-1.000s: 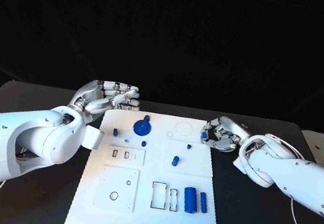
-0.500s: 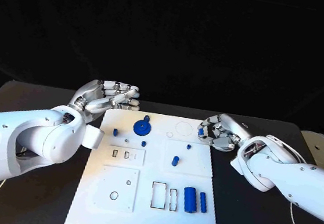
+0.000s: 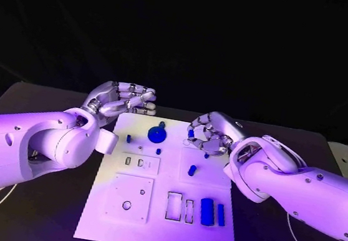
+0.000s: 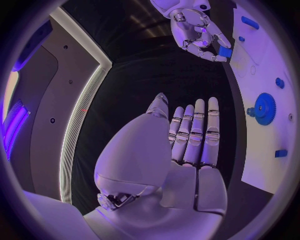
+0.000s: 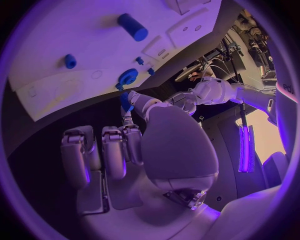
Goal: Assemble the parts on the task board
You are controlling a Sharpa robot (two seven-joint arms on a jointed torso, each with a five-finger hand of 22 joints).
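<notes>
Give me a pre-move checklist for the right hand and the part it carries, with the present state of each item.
1. Right hand holds a small blue part at its fingertips: ok.
2. Right hand is over the far end of the task board: ok.
3. Left hand is off the board, at its far left corner: ok.
4. Left hand holds nothing: ok.
5. Blue gear seated on the board: cannot tell.
6. Which slot suits the held part: cannot tell.

The white task board lay flat mid-table. A blue gear sat at its far end, a small blue peg stood near the middle, and two blue cylinders lay side by side near the right edge.
</notes>
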